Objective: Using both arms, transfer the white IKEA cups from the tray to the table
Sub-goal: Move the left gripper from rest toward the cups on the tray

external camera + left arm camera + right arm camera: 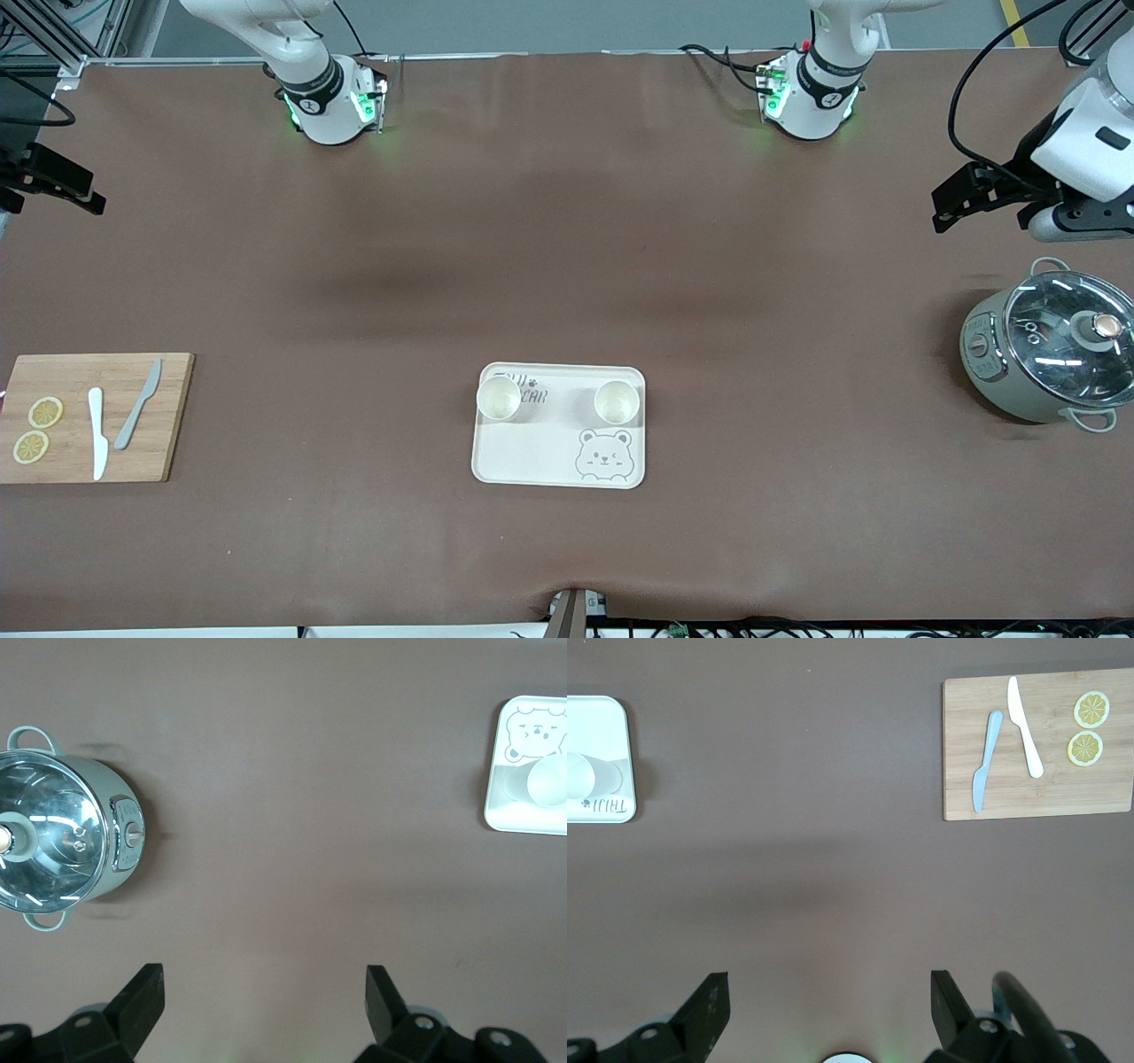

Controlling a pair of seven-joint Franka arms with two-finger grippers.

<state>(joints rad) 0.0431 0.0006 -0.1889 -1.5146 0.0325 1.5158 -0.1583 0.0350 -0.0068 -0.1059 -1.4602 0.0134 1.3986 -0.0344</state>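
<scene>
Two white IKEA cups stand upright on a cream bear-print tray (540, 461). One cup (499, 398) is toward the right arm's end, the other (617, 401) toward the left arm's end. My left gripper (952, 202) is open and empty over the bare table at the left arm's end; its wrist view (263, 974) shows the tray's edge (514, 815) and one cup (549, 780). My right gripper (66, 186) is open and empty over the table's edge at the right arm's end; its wrist view (828, 979) shows the tray (602, 726) and a cup (580, 775).
A grey pot with a glass lid (1050, 354) stands at the left arm's end, also in the left wrist view (62, 842). A wooden cutting board (97, 416) with two knives and two lemon slices lies at the right arm's end, also in the right wrist view (1036, 780).
</scene>
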